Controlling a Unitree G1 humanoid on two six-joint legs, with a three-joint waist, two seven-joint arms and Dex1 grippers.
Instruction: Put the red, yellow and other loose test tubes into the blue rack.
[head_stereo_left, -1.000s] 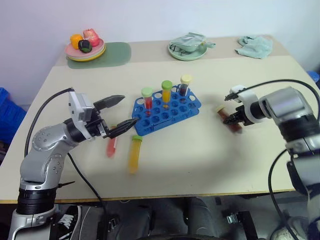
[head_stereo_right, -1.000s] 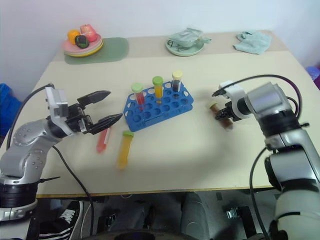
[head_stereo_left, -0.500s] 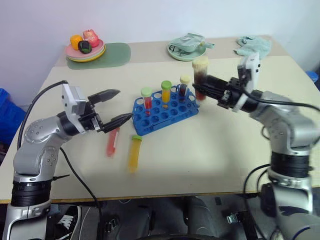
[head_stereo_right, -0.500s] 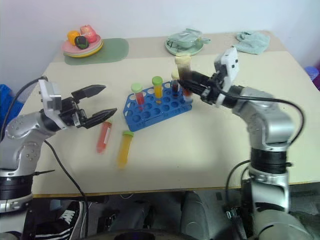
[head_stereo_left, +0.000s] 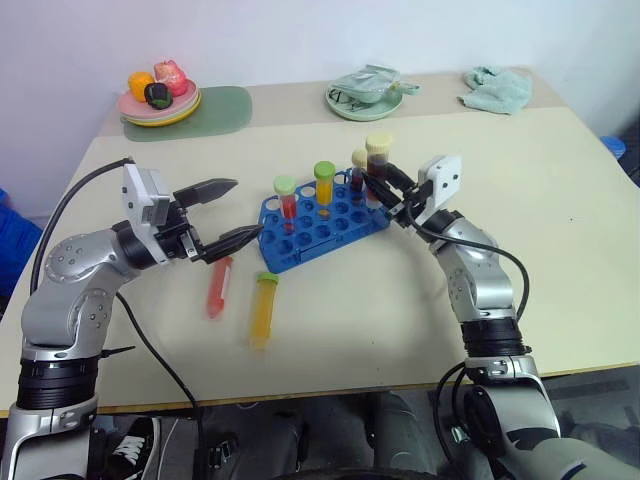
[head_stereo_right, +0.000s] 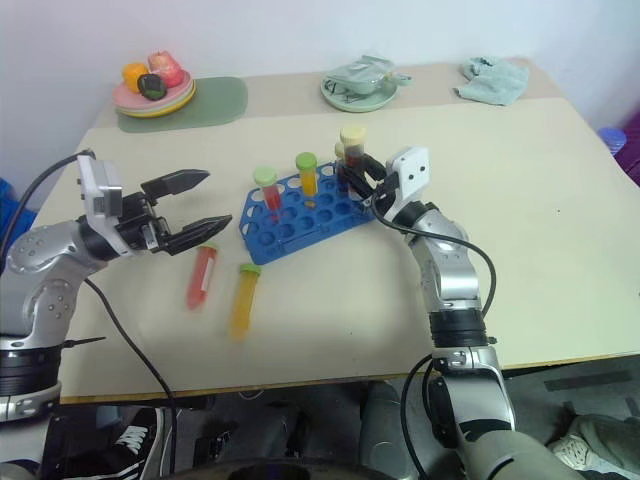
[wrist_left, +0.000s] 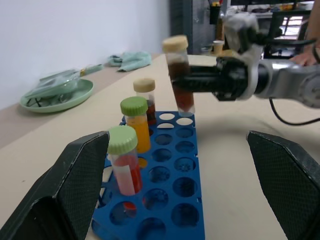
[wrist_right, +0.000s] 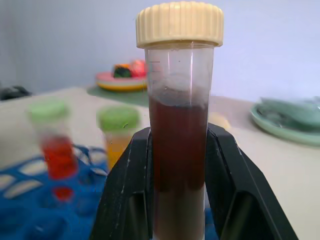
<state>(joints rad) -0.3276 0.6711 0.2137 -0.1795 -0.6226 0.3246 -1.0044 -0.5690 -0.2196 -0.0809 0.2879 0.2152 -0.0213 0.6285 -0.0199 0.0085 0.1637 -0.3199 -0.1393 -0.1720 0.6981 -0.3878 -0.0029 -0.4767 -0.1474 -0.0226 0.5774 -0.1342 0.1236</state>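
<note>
The right tool (head_stereo_left: 397, 192) clenches a cream-capped brown tube (head_stereo_left: 379, 163) upright over the three-o'clock end of the blue rack (head_stereo_left: 322, 222) at desk centre, likely to drop it cleanly into a hole, while the left tool (head_stereo_left: 230, 214), at the rack's nine o'clock, gapes released above the loose red tube (head_stereo_left: 217, 288).

A robot test room set up as a mock lab bench — a plain beige table (head_stereo_left: 560, 220) against a bare white wall (head_stereo_left: 300, 40), with a blue rack (head_stereo_left: 325, 215) of capped tubes beside staged props: a plate of toy fruit (head_stereo_left: 158, 95) and a crumpled cloth (head_stereo_left: 497, 87). The left wrist view shows dark shelving (wrist_left: 280, 25) behind.
</note>
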